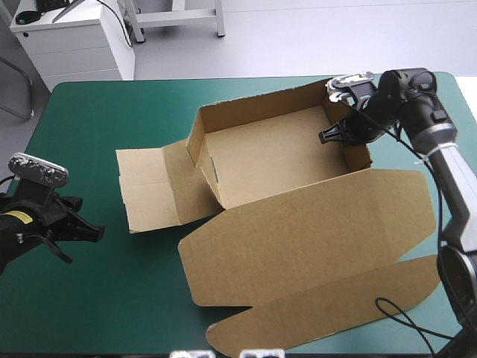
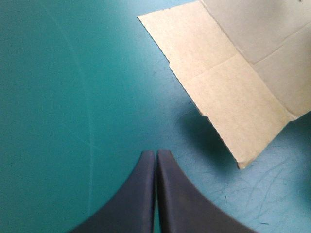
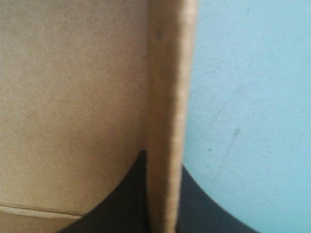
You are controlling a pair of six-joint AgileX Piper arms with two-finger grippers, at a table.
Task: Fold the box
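Two claws in play, and only one of them is on the board. The box (image 1: pixel 268 160) sits right of centre in the high view, an open tray on the teal-green surface (image 1: pixel 97 119), with its far wall and right wall (image 1: pixel 360 155) up and its left wall folded outward. Its lid (image 1: pixel 313 239) lies flat and spreads toward the lower right of the frame, and a long tuck flap (image 1: pixel 335 306) reaches almost to the near edge. On the tray's left, a side flap (image 1: pixel 153 190) lies flat on the cover too.

The right claw (image 1: pixel 328 136), upper right of the frame, is clamped on that right wall, one black finger inside the tray and one outside. Its wrist camera backs that up. The wall's brown edge (image 3: pixel 167 97) runs between the fingers of the right claw (image 3: pixel 163 162), which are all but pressed together on the sheet, with tray interior on one side and bare cover on the other.

The left claw (image 1: pixel 97 234) sits low at the left edge of the frame, well apart from the box. From its own camera the left claw (image 2: pixel 156 154) shows its fingers pressed together to a single tip with nothing between them, over bare cover. The corner of the flat side flap (image 2: pixel 233 97) lies ahead and off to one side.
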